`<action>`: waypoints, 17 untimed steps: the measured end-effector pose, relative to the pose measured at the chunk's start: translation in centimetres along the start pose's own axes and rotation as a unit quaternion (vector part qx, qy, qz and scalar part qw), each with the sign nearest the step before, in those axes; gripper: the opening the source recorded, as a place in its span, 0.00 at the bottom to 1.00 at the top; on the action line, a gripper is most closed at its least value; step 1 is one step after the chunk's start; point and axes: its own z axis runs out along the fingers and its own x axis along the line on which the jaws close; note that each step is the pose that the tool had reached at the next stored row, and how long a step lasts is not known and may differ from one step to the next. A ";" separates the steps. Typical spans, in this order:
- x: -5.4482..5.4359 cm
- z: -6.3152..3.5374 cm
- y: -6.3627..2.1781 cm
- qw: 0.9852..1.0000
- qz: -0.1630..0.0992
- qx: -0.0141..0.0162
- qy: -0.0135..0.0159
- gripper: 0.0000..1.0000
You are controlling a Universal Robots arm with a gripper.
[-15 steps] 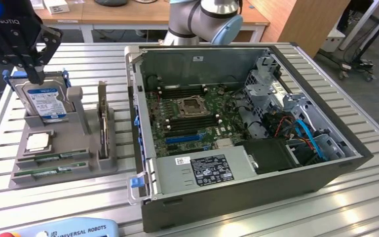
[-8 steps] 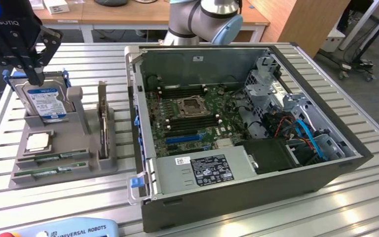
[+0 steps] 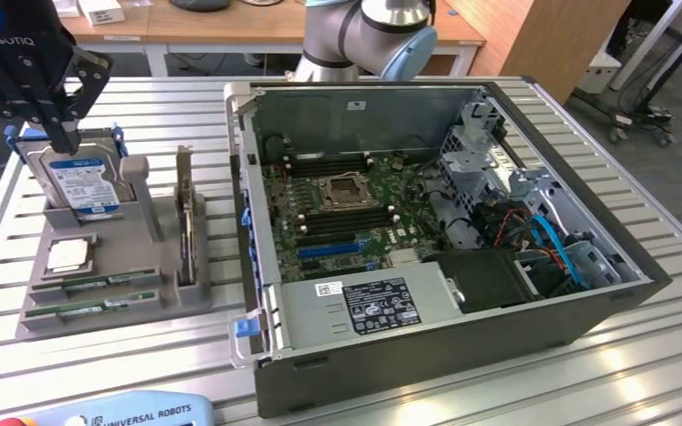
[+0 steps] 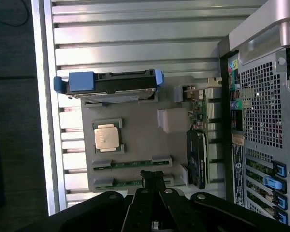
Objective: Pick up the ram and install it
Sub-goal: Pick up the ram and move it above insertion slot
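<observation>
As it lies in grey holder [image 3: 110, 321] | ram [image 3: 90, 307]: thin green stick

Two thin, narrow green boards with small dark chips, first ram stick [image 3: 107, 282] and second ram stick [image 3: 90, 306], set lengthwise in parallel slots of a grey holder [image 3: 116, 321], just beside each other, at the exterior view's lower left

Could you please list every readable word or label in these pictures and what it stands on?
"ROBOTIQ": on the gripper body.
"UNIVERSAL ROBOTS": on the blue pendant.
Hard drive label and power supply sticker: too small to read.
</observation>
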 end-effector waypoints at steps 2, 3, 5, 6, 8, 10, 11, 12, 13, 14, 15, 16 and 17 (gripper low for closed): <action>0.0 0.00 0.00 1.000 -0.002 0.000 0.000 0.10; 0.0 0.00 0.00 1.000 -0.005 0.000 0.000 0.10; 0.0 0.00 0.00 1.000 -0.015 0.000 0.001 0.10; 0.0 0.00 -0.01 1.000 -0.020 0.000 0.001 0.10; 0.0 0.00 0.00 0.999 -0.033 -0.001 0.001 0.10; 0.0 0.00 -0.01 0.999 -0.047 -0.001 0.002 0.10; 0.0 0.00 -0.01 0.999 -0.054 -0.001 0.002 0.10; 0.0 0.01 0.00 0.998 -0.061 -0.001 0.003 0.10; 0.0 0.01 -0.01 0.998 -0.069 -0.002 0.003 0.10; 0.0 0.01 -0.01 0.997 -0.079 -0.002 0.003 0.10; 0.0 0.01 0.00 0.996 -0.088 -0.002 0.004 0.10; 0.0 0.01 -0.01 0.995 -0.097 -0.002 0.004 0.10; 0.0 0.02 -0.01 0.994 -0.106 -0.002 0.004 0.10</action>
